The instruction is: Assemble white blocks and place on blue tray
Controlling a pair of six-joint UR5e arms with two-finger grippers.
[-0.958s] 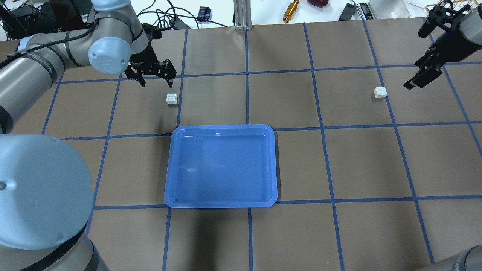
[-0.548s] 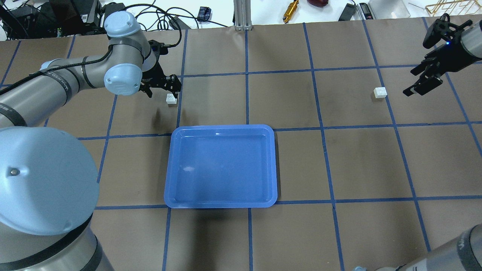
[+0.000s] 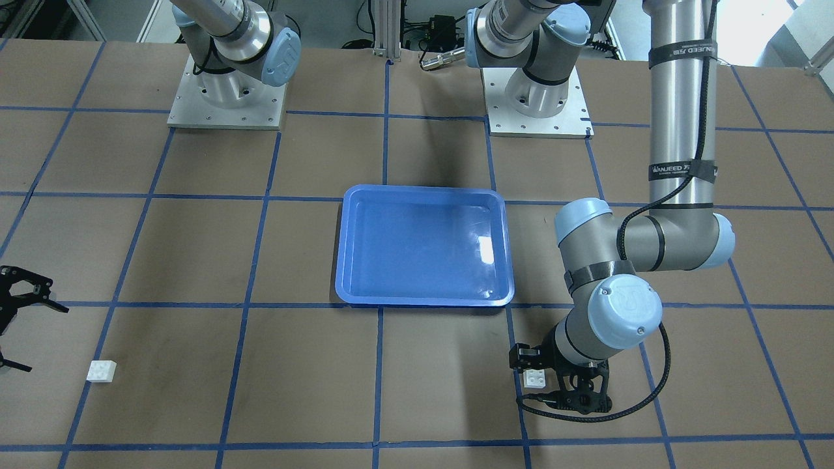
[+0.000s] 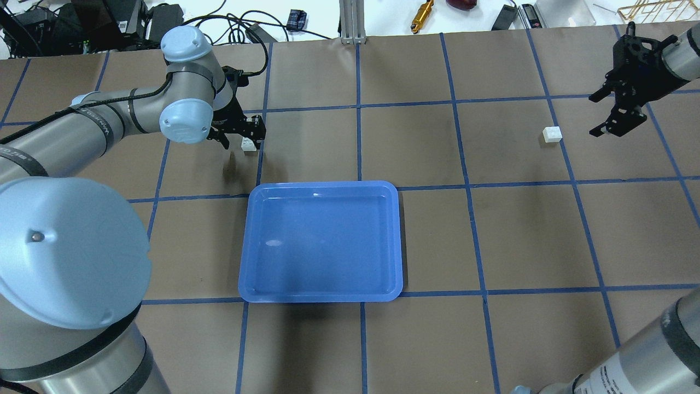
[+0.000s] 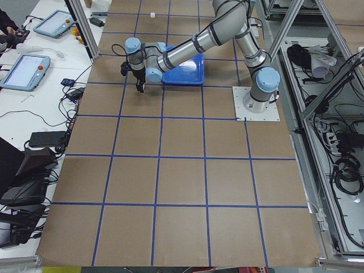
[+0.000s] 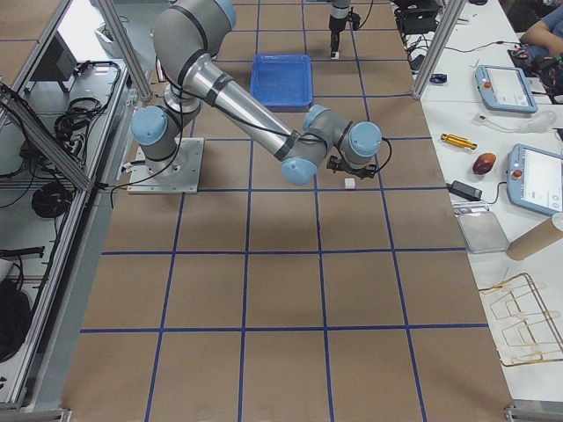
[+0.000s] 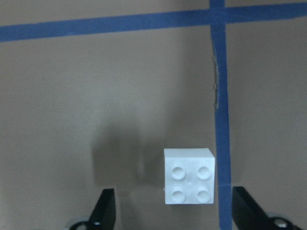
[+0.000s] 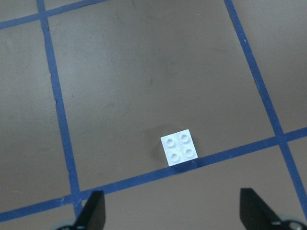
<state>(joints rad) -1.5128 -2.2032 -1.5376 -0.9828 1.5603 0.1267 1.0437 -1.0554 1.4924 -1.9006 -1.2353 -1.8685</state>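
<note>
One white block [image 4: 249, 145] lies on the table past the blue tray's [image 4: 321, 241] far left corner. My left gripper [image 4: 240, 137] is open and low over it, with the block [image 7: 188, 176] between the two fingers, nearer the right one, and not gripped. It also shows in the front view [image 3: 535, 378]. The second white block [image 4: 552, 134] lies alone far to the right. My right gripper [image 4: 593, 116] is open and empty, raised to the right of that block [image 8: 179, 147]. The tray [image 3: 423, 247] is empty.
Blue tape lines divide the brown table into grid squares. Tools, cables and an aluminium post [image 4: 353, 22] lie along the far edge. The arm bases [image 3: 225, 98] stand on the robot's side of the tray.
My left gripper has come down and toward the left block, which now sits between its open fingers. My right gripper has turned near its block while staying open.
</note>
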